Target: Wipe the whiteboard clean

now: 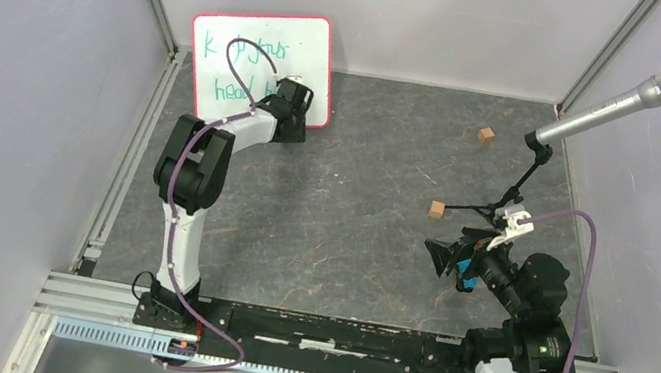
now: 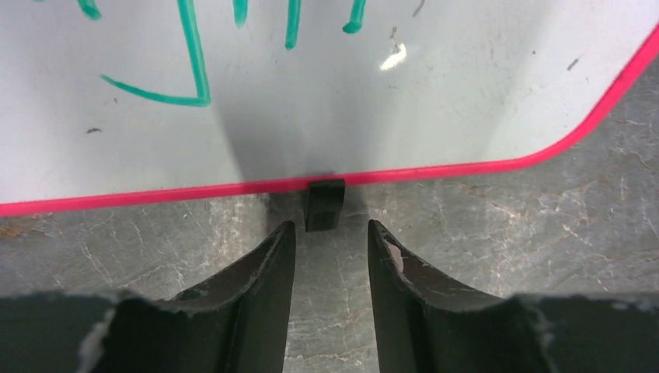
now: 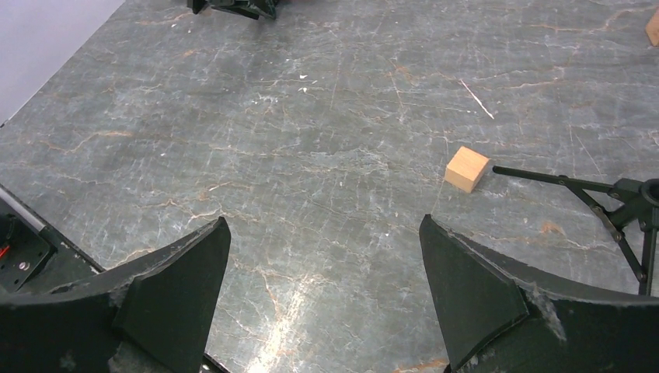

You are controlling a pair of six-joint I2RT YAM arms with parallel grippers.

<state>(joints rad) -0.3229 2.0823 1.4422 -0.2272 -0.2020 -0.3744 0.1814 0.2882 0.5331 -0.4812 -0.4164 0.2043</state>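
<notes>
At 11 o'clock on the table, from above: the whiteboard (image 1: 261, 63) stands propped in the far-left corner, with green writing (image 1: 244, 59) still on it. The left gripper (image 1: 292, 99) is at its lower right edge. The right gripper (image 1: 449, 262) sits at 4 o'clock, well apart from the board. A microphone (image 1: 613, 107) on a stand is at 2 o'clock, with two wooden blocks (image 1: 437, 209) loose near it.

Left wrist view: fingers a little apart, holding nothing. A black clip foot (image 2: 324, 203) sits at 12 o'clock, just beyond the tips and in line with the gap. The board's red rim (image 2: 466, 169) runs across right behind it.

Right wrist view: jaws spread wide, empty. One block at 2 o'clock, a stand leg (image 3: 575, 186) at 3.

Risks as I see them:
- No eraser in any view. Bare fingers would likely smear the ink or scratch the board, not clear it.
- The board is only propped on its feet. A push low at that foot could slide it or tip it over.
- Can't tell whether the board touches the back wall.
</notes>
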